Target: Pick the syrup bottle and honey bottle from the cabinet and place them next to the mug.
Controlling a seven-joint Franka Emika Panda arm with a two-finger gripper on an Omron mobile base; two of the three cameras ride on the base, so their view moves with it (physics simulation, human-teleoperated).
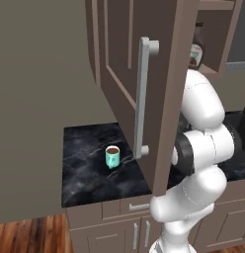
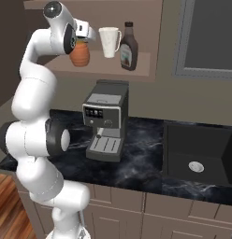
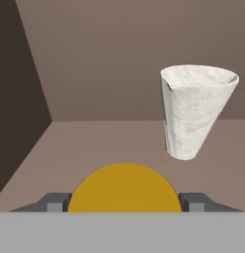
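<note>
On the open cabinet's shelf [image 2: 147, 65] stands the squat orange honey bottle [image 2: 80, 55]. My gripper [image 2: 81, 43] comes down over its top. In the hand view its yellow cap [image 3: 124, 185] sits between my two fingertips [image 3: 55, 202], which press against its sides. The tall dark syrup bottle [image 2: 129, 49] stands upright further right on the same shelf, and its top peeks past the door edge [image 1: 196, 47]. The teal mug [image 1: 112, 156] with dark liquid sits on the black counter left of the cabinet door [image 1: 164, 74].
A white cone-shaped cup [image 2: 109, 42] stands between the two bottles, close to my hand [image 3: 196, 113]. A coffee machine [image 2: 105, 119] sits on the counter under the shelf, with a sink [image 2: 197, 154] to its right. The open door's long grey handle [image 1: 142, 99] hangs above the mug.
</note>
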